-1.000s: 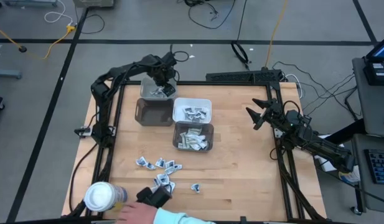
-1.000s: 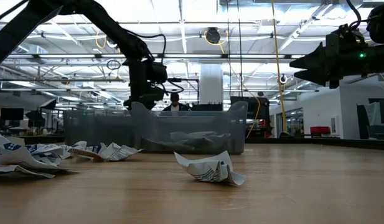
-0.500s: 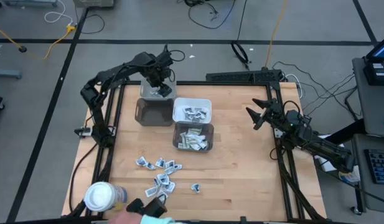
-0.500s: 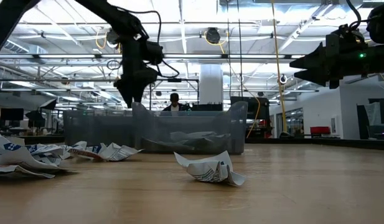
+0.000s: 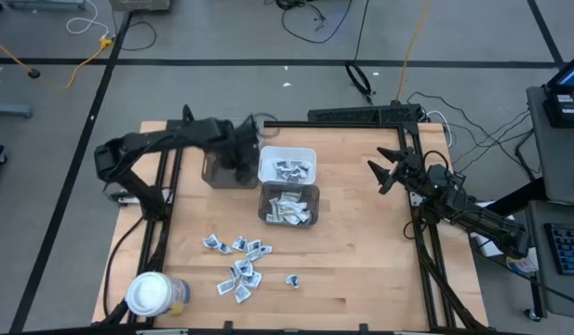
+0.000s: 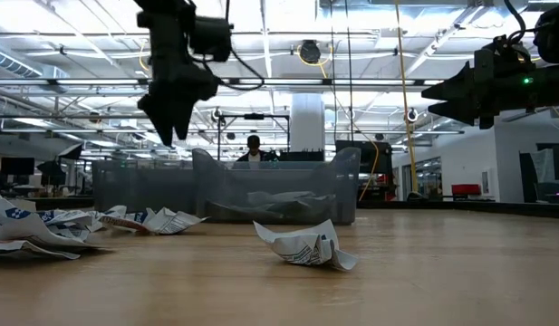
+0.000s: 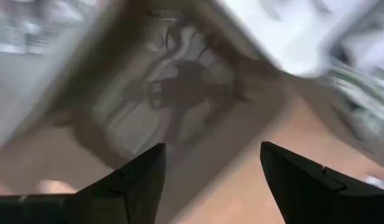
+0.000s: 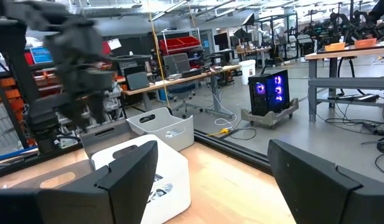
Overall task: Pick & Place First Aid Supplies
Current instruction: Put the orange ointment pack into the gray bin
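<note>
The first aid packets [image 5: 238,263] lie loose on the wood near the table's near edge, and more fill the white bin [image 5: 287,151] and the grey bin [image 5: 265,203] beside it. In the low view one crumpled packet [image 6: 306,246] rests on the table in front of the bins. My left gripper [image 5: 241,158] hangs open and empty above the empty dark grey bin [image 5: 217,172]; its wrist view [image 7: 210,146] looks down into that bin's floor [image 7: 148,106]. My right gripper [image 5: 378,172] waits open over the table's right side, high above the wood [image 6: 433,93].
A white-lidded round jar [image 5: 147,293] stands at the table's near left corner. The four bins sit close together at the table's middle and far left. Bare wood stretches between the bins and my right arm [image 5: 454,200]. The right wrist view shows the white bin [image 8: 160,168].
My left gripper has risen from inside the far-left grey bin and swung toward the table's near and left side, its arm folding out to the left. A person's bare hand at the near edge, beside the loose packets, has drawn back out of view.
</note>
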Controlling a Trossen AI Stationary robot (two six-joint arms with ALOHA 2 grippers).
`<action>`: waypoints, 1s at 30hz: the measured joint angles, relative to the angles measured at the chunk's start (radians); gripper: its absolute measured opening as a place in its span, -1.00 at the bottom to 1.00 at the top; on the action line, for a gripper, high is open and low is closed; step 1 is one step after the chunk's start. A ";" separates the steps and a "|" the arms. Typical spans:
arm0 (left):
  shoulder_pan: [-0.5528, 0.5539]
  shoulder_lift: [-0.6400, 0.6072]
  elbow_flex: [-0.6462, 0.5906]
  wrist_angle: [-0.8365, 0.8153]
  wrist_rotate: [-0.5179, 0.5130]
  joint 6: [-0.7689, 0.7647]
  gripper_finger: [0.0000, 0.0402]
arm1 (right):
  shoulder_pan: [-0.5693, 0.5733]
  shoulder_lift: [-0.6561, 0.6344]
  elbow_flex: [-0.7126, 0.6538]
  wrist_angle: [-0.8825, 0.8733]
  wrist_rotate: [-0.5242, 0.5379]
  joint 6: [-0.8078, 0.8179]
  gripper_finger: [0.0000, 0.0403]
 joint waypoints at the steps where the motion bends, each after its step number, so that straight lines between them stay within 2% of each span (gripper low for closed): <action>1: -0.034 -0.014 -0.014 0.004 0.012 -0.034 0.34 | 0.000 0.000 0.000 0.000 0.000 0.000 0.48; 7: -0.244 -0.075 -0.055 0.001 0.010 -0.198 0.29 | 0.000 0.000 0.000 0.000 0.000 0.000 0.48; 13: -0.464 -0.073 -0.057 -0.003 0.011 -0.345 0.23 | 0.000 0.000 0.000 0.000 0.000 0.000 0.48; 21: -0.726 -0.070 -0.057 0.056 0.010 -0.590 0.27 | 0.000 0.000 0.000 0.000 0.000 0.000 0.48; 26: -0.821 -0.031 -0.056 0.095 0.009 -0.718 0.28 | 0.000 0.000 0.000 0.000 0.000 0.000 0.48; 30: -0.829 0.030 -0.040 0.090 0.050 -0.754 0.28 | 0.000 0.000 0.000 0.000 0.000 0.000 0.48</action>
